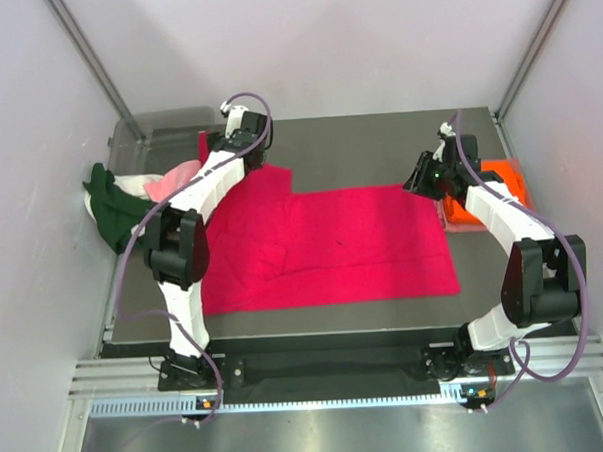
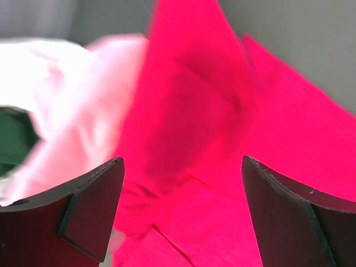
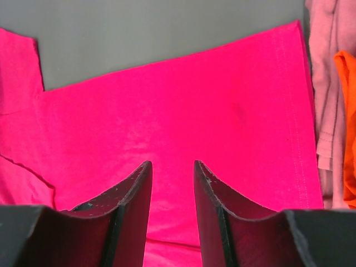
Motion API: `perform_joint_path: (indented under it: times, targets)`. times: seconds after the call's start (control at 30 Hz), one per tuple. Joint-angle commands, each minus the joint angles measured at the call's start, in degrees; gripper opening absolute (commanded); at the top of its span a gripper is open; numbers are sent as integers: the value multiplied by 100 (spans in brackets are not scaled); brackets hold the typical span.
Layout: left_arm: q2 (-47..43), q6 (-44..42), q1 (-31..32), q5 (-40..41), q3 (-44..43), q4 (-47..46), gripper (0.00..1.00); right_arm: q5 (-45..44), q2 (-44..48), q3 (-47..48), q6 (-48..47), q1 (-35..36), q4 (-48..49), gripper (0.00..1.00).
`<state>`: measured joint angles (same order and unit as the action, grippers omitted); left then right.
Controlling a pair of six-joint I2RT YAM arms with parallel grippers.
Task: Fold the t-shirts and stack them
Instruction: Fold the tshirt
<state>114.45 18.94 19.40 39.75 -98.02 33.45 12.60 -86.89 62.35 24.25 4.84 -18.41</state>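
Note:
A crimson red t-shirt (image 1: 332, 245) lies spread flat over the middle of the dark table. My left gripper (image 1: 236, 141) is at its back left corner, over a bunched sleeve. In the left wrist view the left gripper (image 2: 181, 186) is wide open, with red cloth (image 2: 194, 128) between and below the jaws but not pinched. My right gripper (image 1: 424, 176) hovers over the shirt's back right edge. In the right wrist view the right gripper (image 3: 172, 165) has its jaws a narrow gap apart, empty, over the red shirt (image 3: 178, 100).
A pile of dark green (image 1: 105, 205), cream (image 1: 130, 183) and pale pink (image 1: 174, 176) shirts lies at the left edge, in a clear grey bin (image 1: 157, 127). An orange shirt (image 1: 502, 182) sits on a salmon pink shirt (image 1: 467, 226) at the right edge.

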Motion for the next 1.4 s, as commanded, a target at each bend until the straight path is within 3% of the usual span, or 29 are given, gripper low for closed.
perform_joint_path:
  times: [0.0,0.17,0.3,0.4,0.43,0.47,0.53,0.87,1.0,1.1,1.2,1.23,1.3,1.33,1.37]
  targets:
    - [261,-584,-15,1314,-542,151,91,172,15,155,27,43,356,36]
    - [657,-111,-225,1300,-912,706,89,199,6,155,36,52,382,36]
    - [657,197,-629,360,-719,724,75,225,6,146,36,52,391,36]
    - [675,259,-753,-36,-648,794,50,243,32,120,45,61,426,36]
    - [675,346,-823,-211,-640,803,39,243,32,111,62,52,418,36]
    - [614,417,-858,-256,-622,803,18,252,32,102,62,52,435,36]
    - [316,601,-955,-432,-378,620,0,243,23,93,71,52,453,36]
    - [-564,1261,-1904,-2233,450,-374,0,313,-12,49,89,52,497,36]
    - [-801,1690,-2728,-2979,476,-576,0,339,-3,58,106,52,479,36]
    - [-1047,1955,-3168,-2860,468,-778,0,366,6,49,106,43,505,36]
    - [-1074,2287,-3424,-1623,153,-367,0,410,-21,41,132,52,541,36]
    - [-1039,2377,-3469,-1071,47,-192,0,419,-21,23,141,61,558,36]
    - [-1013,2805,-3522,-532,-155,494,92,419,-12,-3,176,61,620,36]
    - [-1056,2747,-3513,-486,-148,548,98,427,-21,-21,185,61,646,36]
    - [-1109,2668,-3478,-651,-113,522,98,436,-12,-30,194,61,672,36]
